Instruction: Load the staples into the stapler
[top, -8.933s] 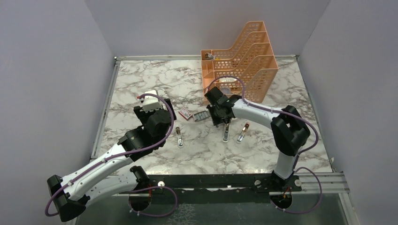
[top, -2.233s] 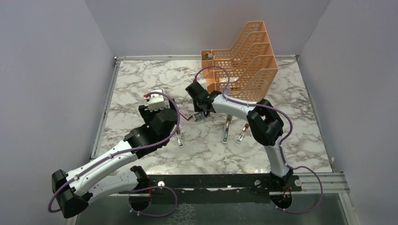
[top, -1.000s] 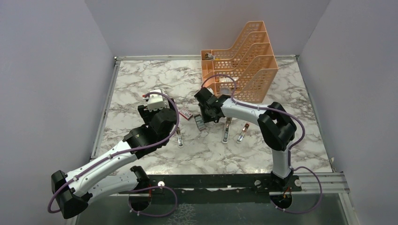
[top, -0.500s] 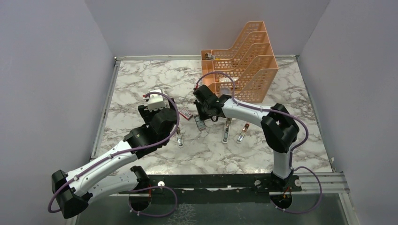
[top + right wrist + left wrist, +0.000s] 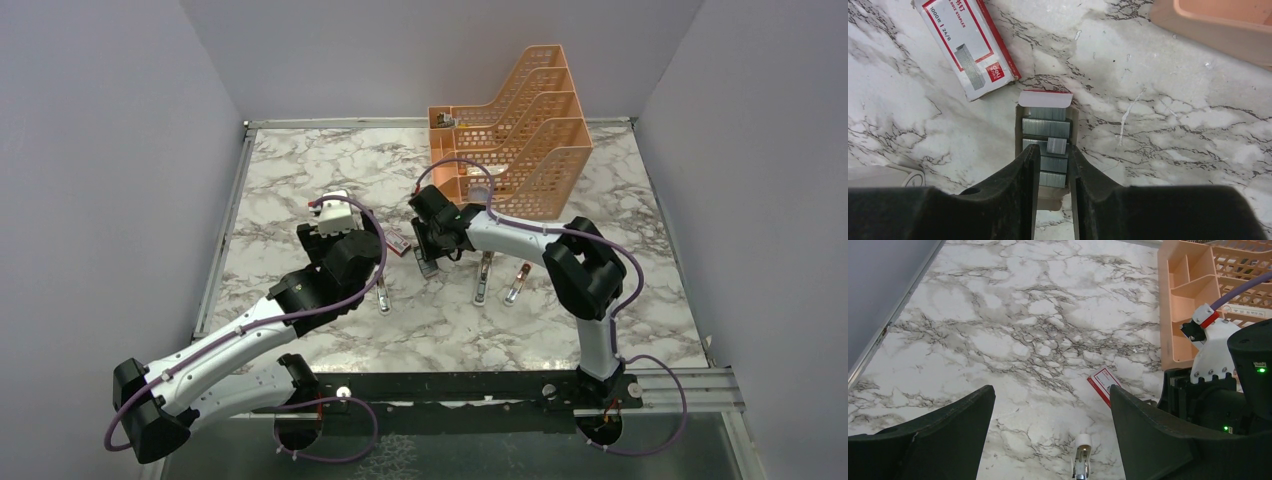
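Observation:
The staples (image 5: 1046, 127) are grey strips in a beige tray (image 5: 1019, 125) next to the flat red box (image 5: 968, 45) with a white label. My right gripper (image 5: 1055, 152) is over the tray, fingers part open over the strips, with a short loose strip (image 5: 1056, 145) by the right finger. From above, the right gripper (image 5: 431, 256) covers the tray and the red box (image 5: 397, 241) lies to its left. A stapler (image 5: 383, 295) lies open on the marble. My left gripper (image 5: 1050, 440) is wide open and empty, above that stapler's white tip (image 5: 1082, 442).
Two more open staplers (image 5: 481, 284) (image 5: 517, 283) lie right of the tray. An orange mesh file rack (image 5: 510, 130) stands at the back, and its front compartments (image 5: 1188, 305) show in the left wrist view. Grey walls close in the marble table (image 5: 300, 170).
Over the past seconds my right gripper reached the tray, turned it from crosswise to lengthwise and drew it slightly nearer. In the last half second it barely moved. The left arm stayed put.

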